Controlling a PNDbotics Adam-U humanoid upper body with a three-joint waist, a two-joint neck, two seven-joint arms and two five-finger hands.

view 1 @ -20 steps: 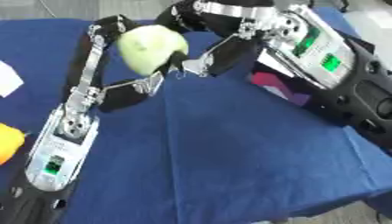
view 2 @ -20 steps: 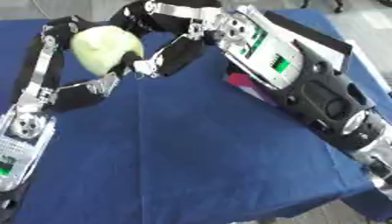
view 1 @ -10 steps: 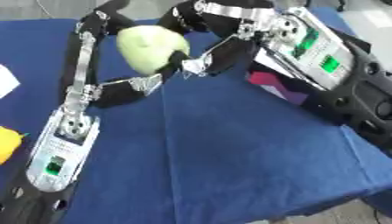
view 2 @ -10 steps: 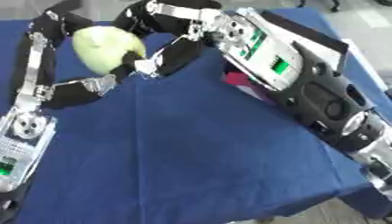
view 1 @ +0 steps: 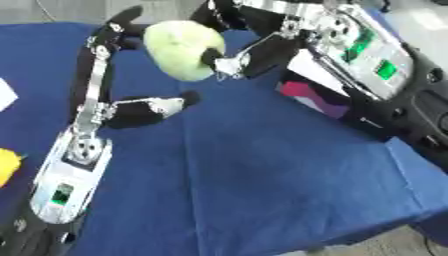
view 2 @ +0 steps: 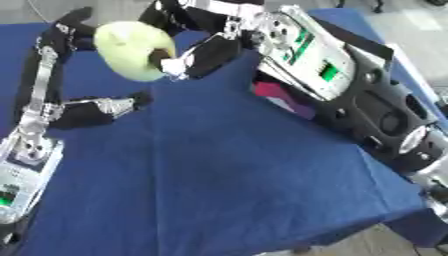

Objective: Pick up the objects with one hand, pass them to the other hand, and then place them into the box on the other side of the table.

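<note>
Holding a pale green, rounded soft object (view 1: 179, 55) above the blue cloth-covered bench (view 1: 262, 175), the right robot hand (view 1: 229, 59) curls round it while the left robot hand (view 1: 109, 75) stands open clear of it with spread fingers, likely just after a handover.

The left hand (view 1: 114, 107) now stands opened away from the pale green ball (view 1: 179, 55), its long fingers (view 1: 96, 60) straightened toward the upper left of the frame and its thumb dropped lower (the camera also shifts a little). The ball now rests in the right hand (view 1: 236, 55) alone.
</note>
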